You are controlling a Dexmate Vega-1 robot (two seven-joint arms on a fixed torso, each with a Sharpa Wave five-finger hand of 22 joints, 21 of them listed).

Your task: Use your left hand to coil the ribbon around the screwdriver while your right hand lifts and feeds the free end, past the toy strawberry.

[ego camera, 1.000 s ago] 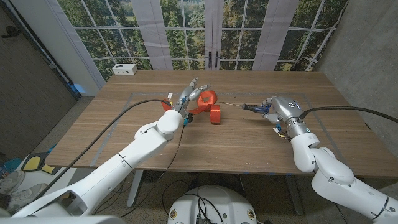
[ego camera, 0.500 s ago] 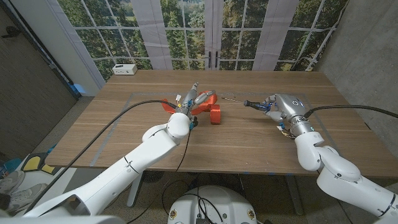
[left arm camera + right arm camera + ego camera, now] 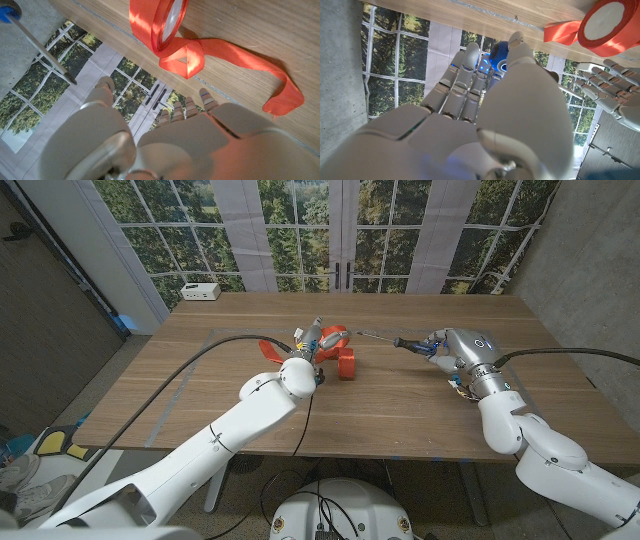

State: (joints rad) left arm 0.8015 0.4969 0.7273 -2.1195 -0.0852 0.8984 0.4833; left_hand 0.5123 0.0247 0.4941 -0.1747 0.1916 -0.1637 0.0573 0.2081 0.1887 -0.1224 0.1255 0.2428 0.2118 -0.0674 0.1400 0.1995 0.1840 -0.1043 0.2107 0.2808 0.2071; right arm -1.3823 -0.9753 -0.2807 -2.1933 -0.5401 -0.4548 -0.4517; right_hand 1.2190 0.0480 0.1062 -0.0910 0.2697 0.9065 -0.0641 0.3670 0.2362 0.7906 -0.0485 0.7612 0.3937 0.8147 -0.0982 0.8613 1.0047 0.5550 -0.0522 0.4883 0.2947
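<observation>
Head view: red ribbon (image 3: 335,338) roll sits mid-table toward the far side, with a loose tail (image 3: 271,348) trailing toward the robot's left. The left hand (image 3: 309,340) partly covers a loose loop of the ribbon, so contact is hard to make out here. The orange-red block (image 3: 346,363) just beside the loop is the roll itself, standing on edge. In the left wrist view the ribbon lies folded on the wood, its roll (image 3: 160,22) on edge, and the left hand's fingers (image 3: 192,107) are spread, holding nothing. The right hand (image 3: 450,350) grips the screwdriver (image 3: 395,341) by its handle, shaft pointing toward the roll, tip apart from it. The handle is mostly hidden behind the fingers (image 3: 465,75) in the right wrist view; only a blue patch (image 3: 497,55) shows. Since a second ago the left hand has moved from beside the loop to over it, and the screwdriver has barely moved.
</observation>
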